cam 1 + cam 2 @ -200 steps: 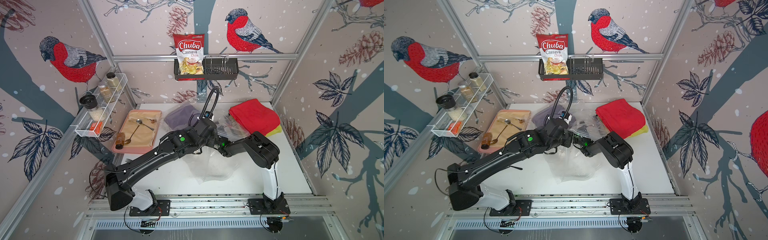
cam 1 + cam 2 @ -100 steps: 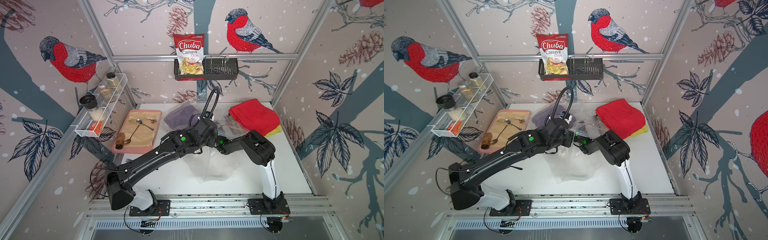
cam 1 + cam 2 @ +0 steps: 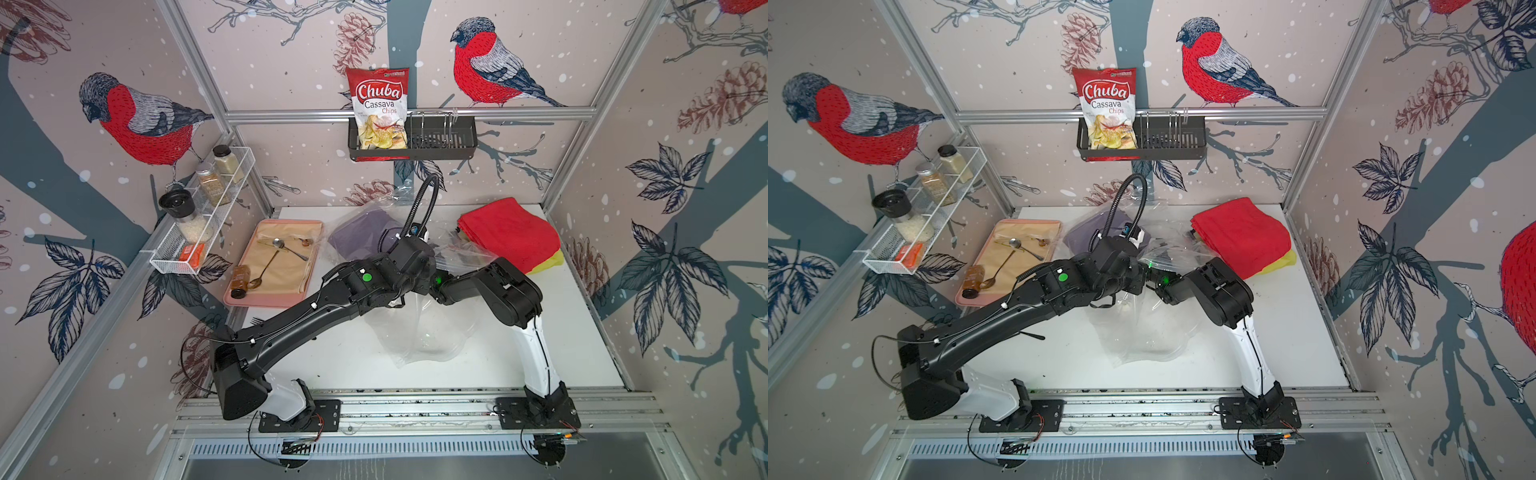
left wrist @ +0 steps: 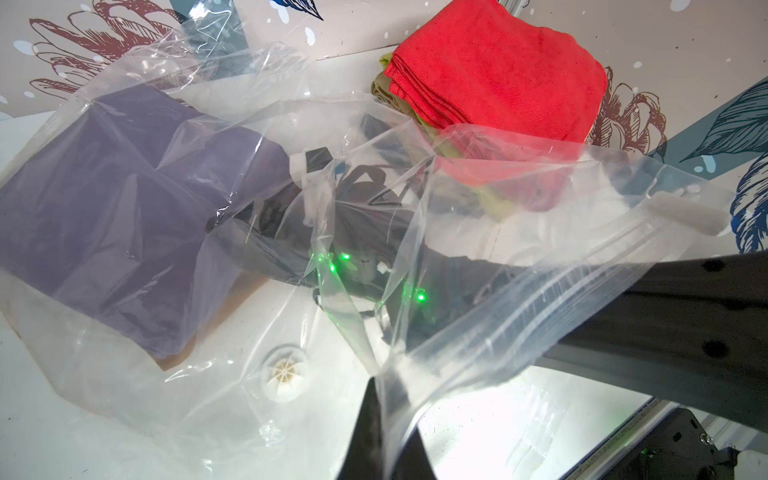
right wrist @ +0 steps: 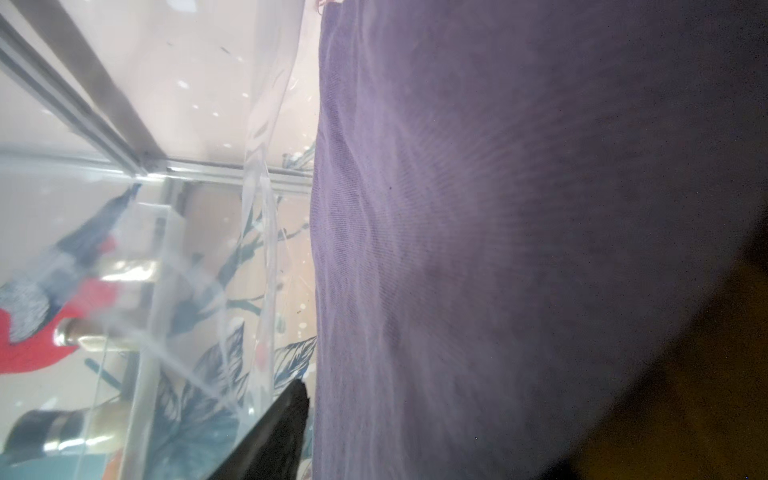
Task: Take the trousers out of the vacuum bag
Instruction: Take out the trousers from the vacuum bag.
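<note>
Where the vacuum bag (image 3: 419, 332) sprawls mid-table, we see bare white table (image 3: 332, 361) in front of it, a pink tray (image 3: 270, 266) to its left, and red trousers (image 3: 511, 237) stacked over yellow trousers (image 3: 548, 264) at the back right corner. Its length runs front to back, zip mouth facing right. The left gripper (image 4: 380, 399) pinches that zip edge. Inside, at the back end, lie purple trousers (image 3: 361, 232). The right gripper (image 4: 309, 168) reaches in beside them; its jaws stand partly open.
</note>
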Motion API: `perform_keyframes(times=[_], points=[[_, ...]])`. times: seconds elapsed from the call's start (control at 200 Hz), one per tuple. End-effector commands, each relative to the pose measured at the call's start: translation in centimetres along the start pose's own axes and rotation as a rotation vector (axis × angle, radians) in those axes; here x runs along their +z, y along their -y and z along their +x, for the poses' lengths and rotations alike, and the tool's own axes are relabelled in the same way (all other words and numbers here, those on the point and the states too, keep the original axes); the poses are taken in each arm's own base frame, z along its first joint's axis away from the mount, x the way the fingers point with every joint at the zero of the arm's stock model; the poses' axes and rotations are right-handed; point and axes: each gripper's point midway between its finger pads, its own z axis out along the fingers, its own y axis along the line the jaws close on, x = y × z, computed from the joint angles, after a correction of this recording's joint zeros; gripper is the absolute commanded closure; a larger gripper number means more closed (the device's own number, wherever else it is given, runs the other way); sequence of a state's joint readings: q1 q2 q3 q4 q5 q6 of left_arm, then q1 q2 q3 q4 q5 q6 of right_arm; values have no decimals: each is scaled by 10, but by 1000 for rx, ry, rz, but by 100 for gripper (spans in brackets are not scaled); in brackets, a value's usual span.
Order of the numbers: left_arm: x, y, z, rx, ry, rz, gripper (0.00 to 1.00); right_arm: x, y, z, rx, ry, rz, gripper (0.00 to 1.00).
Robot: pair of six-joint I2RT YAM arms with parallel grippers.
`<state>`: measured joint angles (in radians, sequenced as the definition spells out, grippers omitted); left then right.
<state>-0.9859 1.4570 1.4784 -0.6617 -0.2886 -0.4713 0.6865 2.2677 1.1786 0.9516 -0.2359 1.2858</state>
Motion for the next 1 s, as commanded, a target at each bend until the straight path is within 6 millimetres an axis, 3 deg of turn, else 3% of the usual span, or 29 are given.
perform_keyframes(times=[0.0,0.165,0.38,0.685,0.995], points=[[-1,-1,-2,-7,6,-1,100,4,1,-1,7,-8,6,46],[-1,0,-3,-8,8,1,100,1,-8,-10,-9,-4,-22,72],[1,1,-8,-5,22,3,100,-19,-42,-7,-82,-21,-124,100],[11,3,-10,-22,24,32,100,-74,-88,15,-198,-19,-231,100],[6,2,-12,-33,43,45,100,-135,-96,26,-275,5,-204,100]])
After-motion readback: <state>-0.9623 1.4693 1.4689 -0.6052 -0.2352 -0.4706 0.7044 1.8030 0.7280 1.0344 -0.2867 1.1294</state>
